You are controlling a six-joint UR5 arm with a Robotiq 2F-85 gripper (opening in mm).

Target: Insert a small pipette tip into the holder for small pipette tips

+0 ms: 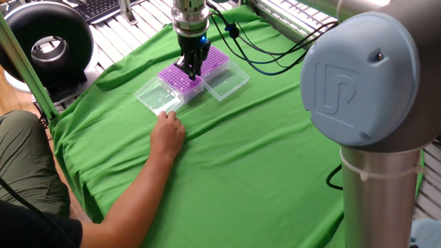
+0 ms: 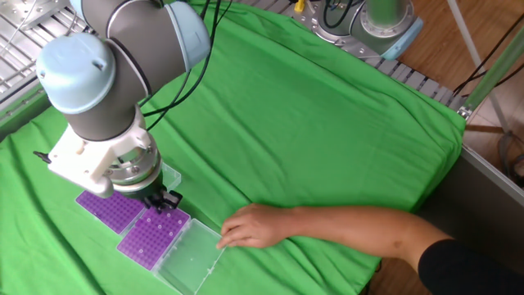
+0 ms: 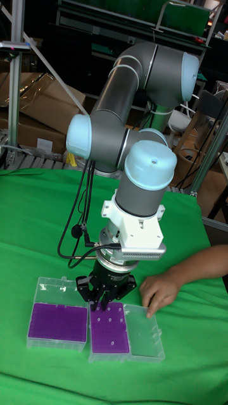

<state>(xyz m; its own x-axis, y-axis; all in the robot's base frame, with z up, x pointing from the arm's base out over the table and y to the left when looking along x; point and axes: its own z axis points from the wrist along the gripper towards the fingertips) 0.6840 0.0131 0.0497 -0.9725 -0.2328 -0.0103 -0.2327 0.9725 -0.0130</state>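
Two purple racks in clear boxes lie side by side with their lids open. The holder for small pipette tips (image 1: 178,81) (image 2: 152,239) (image 3: 109,328) has a few pale tips in its grid. My gripper (image 1: 192,71) (image 2: 161,202) (image 3: 100,304) hangs point-down just over this holder's far edge. Its fingers are pinched together on a small pipette tip, which is too thin to make out clearly. The other purple rack (image 1: 215,59) (image 2: 109,208) (image 3: 57,321) sits right beside it.
A person's hand (image 1: 167,134) (image 2: 255,224) (image 3: 161,291) rests on the green cloth, touching the holder's open clear lid (image 1: 157,98) (image 2: 193,260) (image 3: 144,330). The second lid (image 1: 227,82) lies beside the other rack. Cables trail behind the arm.
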